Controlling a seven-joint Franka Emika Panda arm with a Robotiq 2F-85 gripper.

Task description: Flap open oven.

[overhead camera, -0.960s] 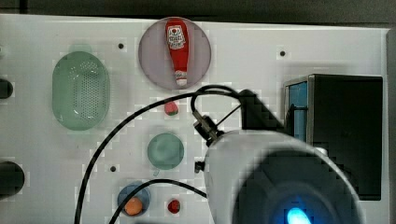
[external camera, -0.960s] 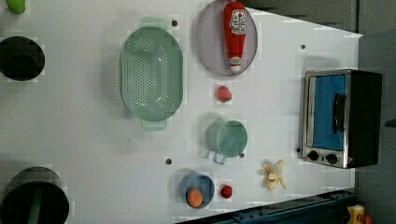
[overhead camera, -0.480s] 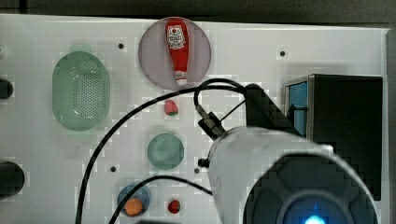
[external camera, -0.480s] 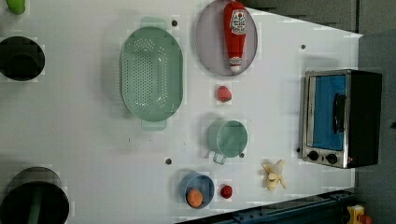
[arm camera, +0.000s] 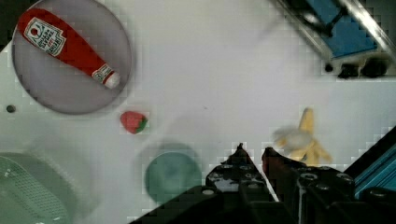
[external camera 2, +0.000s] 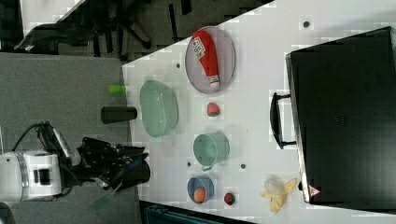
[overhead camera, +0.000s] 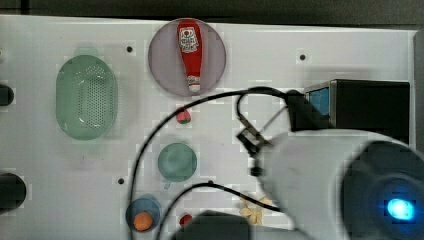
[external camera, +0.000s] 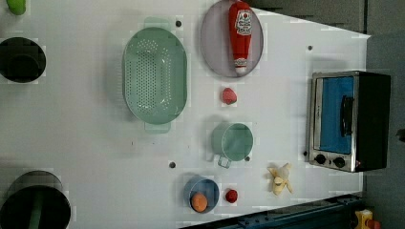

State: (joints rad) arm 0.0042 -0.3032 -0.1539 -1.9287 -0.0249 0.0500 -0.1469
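The oven (external camera: 348, 119) stands at the left view's right edge, its blue-tinted flap door closed and the black bar handle (external camera: 347, 116) across the glass. It also appears as a black box (external camera 2: 345, 116) in the right view, handle (external camera 2: 276, 120) facing the table, and as a blue corner (arm camera: 341, 32) in the wrist view. My gripper (arm camera: 253, 150) hovers high over the table between the green cup (arm camera: 172, 173) and the banana (arm camera: 299, 140), well away from the oven. Its fingertips stand close together with nothing between them. In the top view the white arm body (overhead camera: 340, 185) covers part of the oven (overhead camera: 372, 107).
A ketchup bottle (external camera: 242, 33) lies on a grey plate (external camera: 215, 43). A green colander (external camera: 154, 78), a strawberry (external camera: 229, 95), a green cup (external camera: 233, 141), a banana (external camera: 279, 177) and a blue bowl (external camera: 200, 193) holding an orange ball sit on the white table. Black cylinders (external camera: 21, 59) stand at the left view's left.
In the top view the white arm body has shifted right and grown larger, covering more of the oven's front. Nothing on the table has moved.
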